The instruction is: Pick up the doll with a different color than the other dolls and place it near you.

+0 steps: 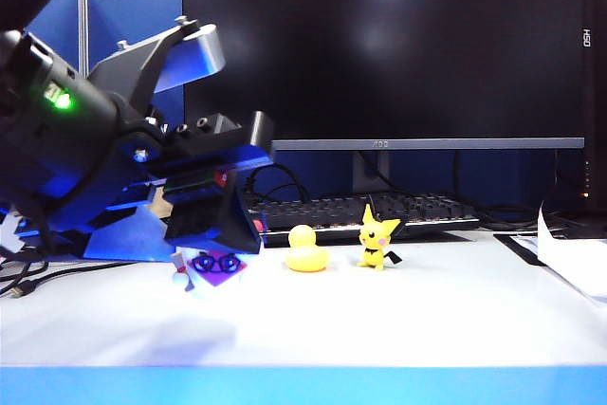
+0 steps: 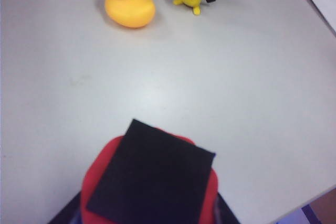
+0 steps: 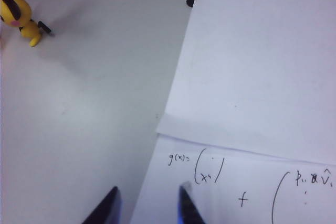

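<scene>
We hold the white doll (image 1: 214,267) in the left gripper (image 1: 220,255), jaws closed on its red cap (image 2: 149,182), at the left of the table (image 1: 427,310) and low over it. The duck (image 1: 306,250) and the eared doll (image 1: 377,238) stand farther back, to the right. To finish well, we judge: bring the white doll to the near edge, lower it until it touches, then release. The right gripper (image 3: 148,205) waits with jaws apart over paper (image 3: 262,77) at the right, holding nothing. No containers are in view.
</scene>
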